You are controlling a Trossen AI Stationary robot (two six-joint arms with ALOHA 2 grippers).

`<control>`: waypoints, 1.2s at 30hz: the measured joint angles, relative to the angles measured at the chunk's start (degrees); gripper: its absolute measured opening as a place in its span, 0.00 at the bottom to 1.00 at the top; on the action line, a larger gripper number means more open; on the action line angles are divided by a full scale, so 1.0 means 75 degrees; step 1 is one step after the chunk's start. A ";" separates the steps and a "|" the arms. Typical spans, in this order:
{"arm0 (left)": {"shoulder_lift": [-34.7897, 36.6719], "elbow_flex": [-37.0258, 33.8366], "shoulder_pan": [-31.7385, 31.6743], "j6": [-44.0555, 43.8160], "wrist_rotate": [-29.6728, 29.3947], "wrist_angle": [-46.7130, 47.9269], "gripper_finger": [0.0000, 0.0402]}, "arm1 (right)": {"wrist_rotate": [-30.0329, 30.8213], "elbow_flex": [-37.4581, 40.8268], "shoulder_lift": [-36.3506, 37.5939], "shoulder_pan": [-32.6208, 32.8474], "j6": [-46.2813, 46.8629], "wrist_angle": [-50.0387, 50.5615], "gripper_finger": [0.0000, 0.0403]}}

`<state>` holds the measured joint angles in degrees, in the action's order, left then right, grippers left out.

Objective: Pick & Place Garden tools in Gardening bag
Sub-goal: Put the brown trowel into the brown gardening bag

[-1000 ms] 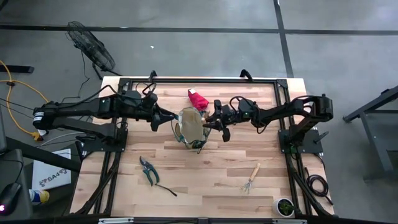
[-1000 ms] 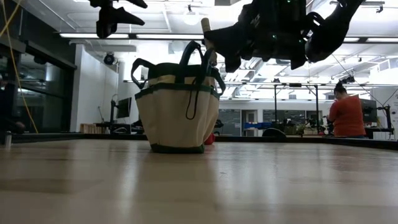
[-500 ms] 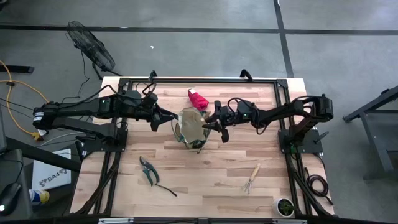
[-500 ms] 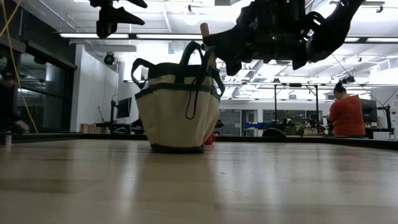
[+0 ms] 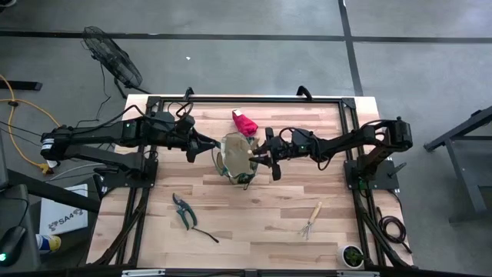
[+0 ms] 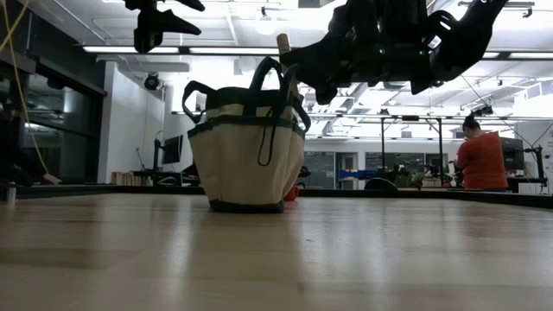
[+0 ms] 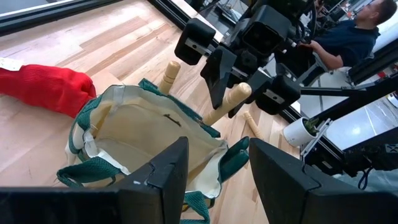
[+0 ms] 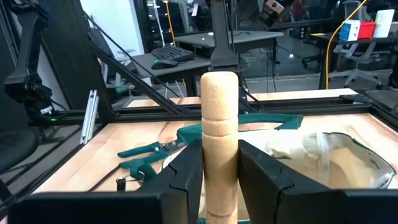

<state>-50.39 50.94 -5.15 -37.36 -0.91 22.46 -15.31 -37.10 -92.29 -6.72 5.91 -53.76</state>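
The tan gardening bag with green trim stands on its base mid-table; it also shows in the low view and the left wrist view. My right gripper is at the bag's right rim, shut on a wooden-handled tool. My left gripper hangs open and empty above the bag's left side. A second wooden handle sticks up at the bag's far side. The red glove lies behind the bag. The pruning shears and the hand rake lie near the front. My right gripper pinches the tool's wooden handle between its two fingers, a little below the rounded free end. The fingers come from the table's right and lie across the handle. The tool is tilted, free end up; its lower end is hidden behind the bag's rim.
A small potted plant stands at the table's front right corner. Black frame rails run round the table. A person in an orange top is in the room beyond.
My right gripper has edged a little toward the bag and the table's near edge with the wooden-handled tool, whose free end has shifted slightly over the bag's rim.
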 joint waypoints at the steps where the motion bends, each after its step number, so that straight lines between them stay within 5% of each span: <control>1: 0.0000 0.0000 -0.0002 0.0000 0.0000 0.0000 0.41 | 0.0000 0.0000 0.0000 -0.0003 0.0013 0.0003 0.21; 7: 0.0000 0.0000 0.0000 0.0000 -0.0012 0.0000 0.41 | 0.0007 0.0000 0.0000 -0.0003 0.0116 0.0008 0.25; 20: 0.0000 0.0000 0.0000 0.0000 -0.0011 0.0000 0.41 | 0.0303 0.0000 0.0292 -0.0003 0.0842 0.0061 0.52; 27: 0.0000 0.0000 -0.0003 0.0000 -0.0015 -0.0006 0.41 | 0.0754 0.0000 0.0883 -0.0003 0.0838 0.0346 0.52; 36: 0.0000 0.0000 -0.0001 0.0000 -0.0020 -0.0006 0.41 | 0.1026 0.0000 0.1881 0.0022 0.0862 0.2476 0.52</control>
<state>-50.39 50.94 -5.16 -37.36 -1.06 22.41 -7.62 -37.10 -78.18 -6.56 12.38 -35.19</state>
